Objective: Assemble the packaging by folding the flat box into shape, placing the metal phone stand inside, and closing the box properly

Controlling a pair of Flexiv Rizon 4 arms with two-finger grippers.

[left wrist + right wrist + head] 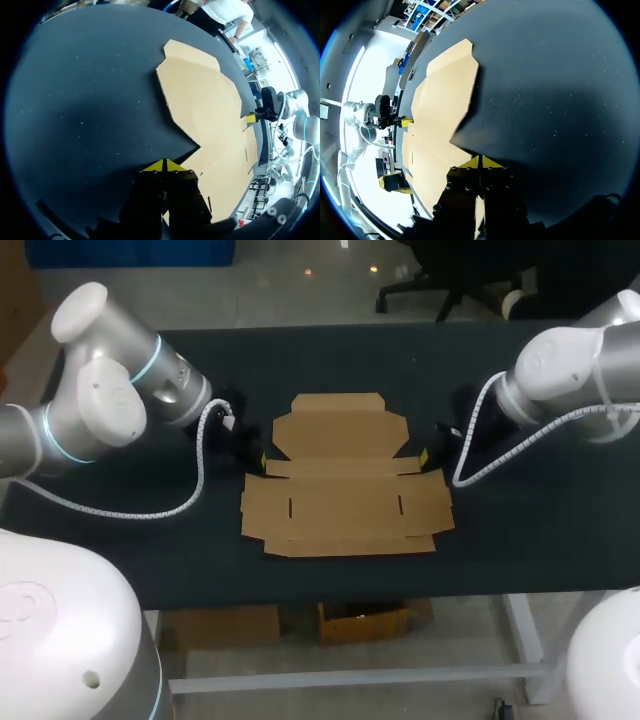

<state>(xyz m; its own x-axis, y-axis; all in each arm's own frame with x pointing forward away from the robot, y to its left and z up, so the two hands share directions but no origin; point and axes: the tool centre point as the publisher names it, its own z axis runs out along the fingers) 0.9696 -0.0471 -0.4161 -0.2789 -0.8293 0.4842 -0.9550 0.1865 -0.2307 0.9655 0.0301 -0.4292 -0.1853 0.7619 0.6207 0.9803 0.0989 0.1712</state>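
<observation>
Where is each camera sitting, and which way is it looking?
Head view: above and behind the robot, looking down on the table and flat box; the left arm and right arm show.
Left wrist view: on the left arm's wrist, looking along the left gripper across the flat box to the right gripper.
Right wrist view: on the right arm's wrist, facing the opposite way, past its own yellow tips.
Shared: both wrist views show the flat box and the other arm's gripper.

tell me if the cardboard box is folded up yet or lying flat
Flat. The cardboard box lies spread on the table, every flap out and no wall raised; both wrist views show it as one flat sheet.
</observation>
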